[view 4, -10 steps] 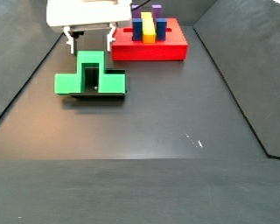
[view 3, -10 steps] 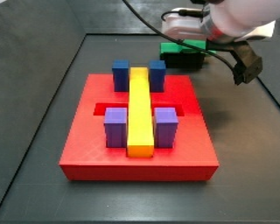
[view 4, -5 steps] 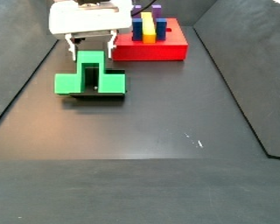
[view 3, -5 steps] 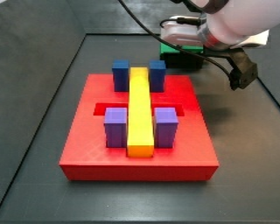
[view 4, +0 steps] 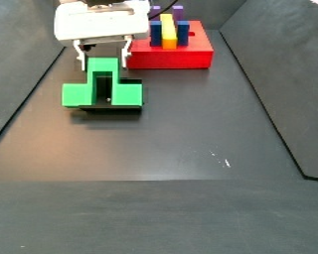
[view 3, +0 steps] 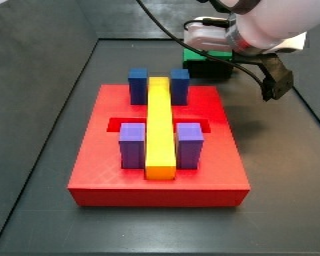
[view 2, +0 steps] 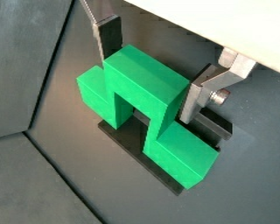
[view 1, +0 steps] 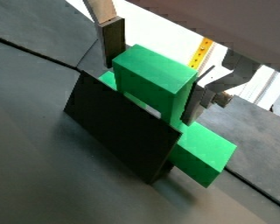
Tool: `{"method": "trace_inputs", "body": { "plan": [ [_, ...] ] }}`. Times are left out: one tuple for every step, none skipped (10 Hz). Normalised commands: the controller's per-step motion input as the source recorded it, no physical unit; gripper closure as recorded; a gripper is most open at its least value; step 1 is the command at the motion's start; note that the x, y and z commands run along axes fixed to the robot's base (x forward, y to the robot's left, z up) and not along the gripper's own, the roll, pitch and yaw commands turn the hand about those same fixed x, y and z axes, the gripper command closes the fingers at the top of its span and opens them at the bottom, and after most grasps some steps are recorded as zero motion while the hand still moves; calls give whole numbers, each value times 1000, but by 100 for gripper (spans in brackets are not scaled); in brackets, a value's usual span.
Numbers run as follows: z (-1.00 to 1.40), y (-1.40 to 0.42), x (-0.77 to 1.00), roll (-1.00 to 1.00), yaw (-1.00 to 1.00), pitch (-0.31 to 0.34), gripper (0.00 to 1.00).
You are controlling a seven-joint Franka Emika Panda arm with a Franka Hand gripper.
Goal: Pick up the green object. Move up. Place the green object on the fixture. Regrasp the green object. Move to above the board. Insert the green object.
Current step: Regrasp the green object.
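The gripper [view 2: 157, 68] hangs low over the green object [view 2: 143, 109], its two silver fingers [view 2: 108, 37] spread to either side of the piece's raised middle block. In both wrist views a sliver of space seems to remain between each dark pad and the green faces, so the jaws read as apart and straddling, not yet clamped; the angle is steep enough that light contact on one side cannot be ruled out. In a side view the gripper [view 4: 103, 50] sits directly above the upright part of the green object [view 4: 102, 87], near the back of the table.

The green object rests on the fixture [view 1: 119, 131], its notch riding over the dark bracket so that one green arm sticks out sideways on each side and the raised block stands on top. The fixture's base plate [view 2: 166, 168] lies flat on the dark floor. The board [view 3: 156, 160], with its blue blocks [view 3: 157, 82], purple blocks [view 3: 160, 143] and yellow bar [view 3: 159, 125], lies just beside the fixture.

The piece looks like rigid moulded plastic: light, stiff, unlikely to deform or break under the jaws. Its faces are smooth and probably somewhat slick, so a shallow pinch could let it pivot. The best hold appears to be the two flat parallel sides of the raised block, pads set well down and centred, keeping the stepped lower arms free for the insertion.
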Motion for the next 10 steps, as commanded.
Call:
{"method": "trace_inputs", "body": {
  "plan": [
    [0, 83, 43, 0, 0, 37, 0],
    [0, 94, 37, 0, 0, 37, 0],
    [0, 57, 0, 0, 0, 6, 0],
    [0, 91, 9, 0, 0, 14, 0],
    [0, 94, 11, 0, 0, 17, 0],
    [0, 97, 3, 14, 0, 23, 0],
    [0, 91, 0, 29, 0, 17, 0],
    [0, 0, -20, 0, 0, 0, 0],
    [0, 0, 0, 94, 0, 0, 0],
    [0, 0, 0, 0, 0, 0, 0]
  ]
}}
